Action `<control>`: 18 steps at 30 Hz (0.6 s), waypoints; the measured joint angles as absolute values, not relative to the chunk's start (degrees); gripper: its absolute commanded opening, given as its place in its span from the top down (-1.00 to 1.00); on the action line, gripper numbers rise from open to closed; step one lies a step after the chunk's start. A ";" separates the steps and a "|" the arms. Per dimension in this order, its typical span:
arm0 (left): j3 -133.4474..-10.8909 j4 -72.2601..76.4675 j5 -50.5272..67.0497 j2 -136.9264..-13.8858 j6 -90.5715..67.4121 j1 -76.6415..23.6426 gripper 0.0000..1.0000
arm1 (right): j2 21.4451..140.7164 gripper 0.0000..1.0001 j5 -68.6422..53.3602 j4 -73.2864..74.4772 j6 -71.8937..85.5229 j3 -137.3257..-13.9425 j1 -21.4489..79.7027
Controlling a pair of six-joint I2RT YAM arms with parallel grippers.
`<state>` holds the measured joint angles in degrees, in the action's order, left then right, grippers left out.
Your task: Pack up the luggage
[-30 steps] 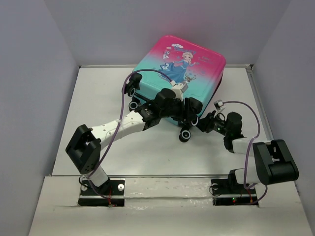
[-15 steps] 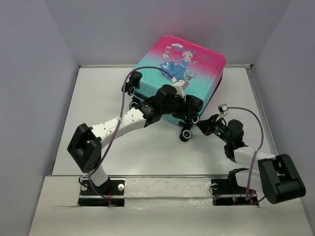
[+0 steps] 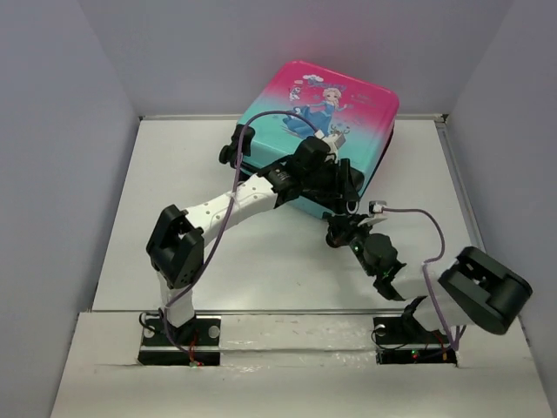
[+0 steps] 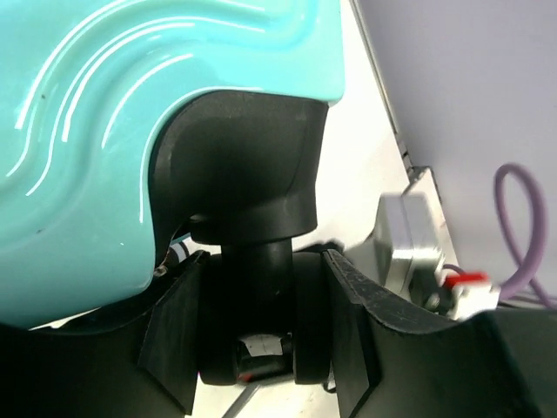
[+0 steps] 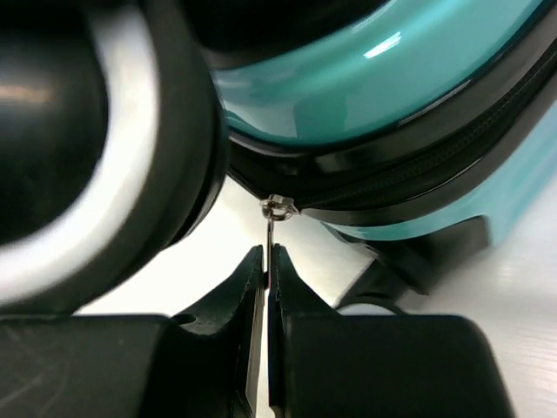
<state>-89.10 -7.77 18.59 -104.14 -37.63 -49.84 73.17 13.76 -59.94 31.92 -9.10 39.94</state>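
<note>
Looking outward from the near edge of the tabletop (image 3: 174,226), found the right arm (image 3: 461,296) folded low over the surface and the left arm (image 3: 235,198) stretched long toward the centre. Saw the right fingers (image 5: 228,296) pressed fully together on a thin metal zip pull (image 5: 269,233), with only that sliver between them. Traced the pull up to its slider (image 5: 278,207) on the black zip track (image 5: 418,165), sandwiched between two teal halves of shell. Noticed a blurred wheel (image 5: 87,148), black, just beside the slider on the left of the right wrist view.

Just past that, found the left fingers (image 4: 174,340) about half spread and clamped either side of a black caster wheel (image 4: 252,305), touching it on both flanks, below its moulded housing (image 4: 239,157) at a teal corner.

Farther on, found the luggage (image 3: 335,117) lying on its broad side at the far middle of the tabletop, near the back wall (image 3: 261,52), princess print facing up, pink at the back fading to teal at the front. Found the two halves lying together along the near edge. Could not see the lining or anything packed inside, nor tell how far the zip was done up.
</note>
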 measured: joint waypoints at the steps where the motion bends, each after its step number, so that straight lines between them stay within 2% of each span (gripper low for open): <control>1: -90.59 -9.19 18.13 -104.77 -37.63 -49.84 0.88 | 76.69 0.86 18.37 -64.10 32.95 -9.41 42.50; 4: -95.33 -13.58 17.37 -107.00 -39.07 -50.30 0.88 | 85.80 0.86 29.10 -72.34 34.68 -11.60 48.07; 6: -99.09 -14.96 15.42 -109.40 -39.48 -51.77 0.43 | 91.96 0.86 35.86 -75.37 36.42 -15.99 50.98; 7: -100.42 -15.94 14.55 -110.32 -39.42 -52.16 -0.20 | 93.25 0.86 38.17 -76.40 37.67 -16.49 51.51; 9: -102.13 -17.02 13.61 -111.53 -39.27 -52.62 -0.75 | 93.89 0.86 41.23 -77.19 39.11 -16.38 52.18; 12: -102.24 -15.86 13.32 -110.83 -36.49 -53.36 -0.98 | 91.20 0.86 43.07 -76.27 39.09 -14.24 53.45; 15: -98.67 -13.61 11.75 -106.98 -32.71 -53.80 -0.98 | 82.56 0.86 43.66 -70.06 39.81 -12.10 55.07; 18: -90.21 -8.86 10.37 -96.90 -28.71 -51.00 -0.98 | 77.93 0.86 42.78 -63.83 39.94 -12.14 56.51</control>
<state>-90.21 -8.86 10.37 -96.90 -28.71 -51.00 77.93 42.78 -63.83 39.94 -12.14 56.51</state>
